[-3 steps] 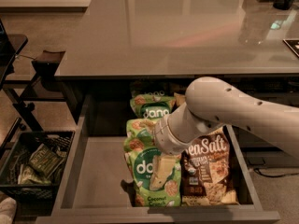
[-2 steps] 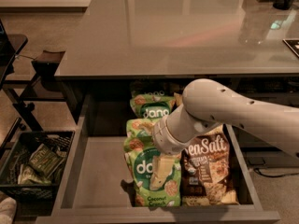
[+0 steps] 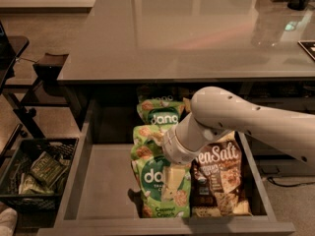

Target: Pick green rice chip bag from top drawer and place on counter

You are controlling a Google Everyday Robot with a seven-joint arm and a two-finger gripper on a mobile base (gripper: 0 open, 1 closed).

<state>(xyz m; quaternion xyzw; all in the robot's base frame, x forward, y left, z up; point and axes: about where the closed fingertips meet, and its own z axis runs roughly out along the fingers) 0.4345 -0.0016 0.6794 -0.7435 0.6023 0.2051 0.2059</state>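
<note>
The top drawer (image 3: 106,181) is pulled out below the counter (image 3: 187,33). Four green rice chip bags lie in a row in it: a front one (image 3: 150,178), two middle ones (image 3: 145,136) and a back one (image 3: 160,113). My gripper (image 3: 172,178) reaches down from the white arm (image 3: 236,119) and sits on the front green bag, over its right half. The arm hides part of a middle bag.
A brown Sea Salt bag (image 3: 219,176) lies right of the green bags, touching them. A black wire basket (image 3: 17,203) with packets stands on the floor at the left. A dark stand (image 3: 49,65) is left of the counter. The drawer's left half is bare floor.
The arm has edged slightly down over the bags. The bags have not visibly moved.
</note>
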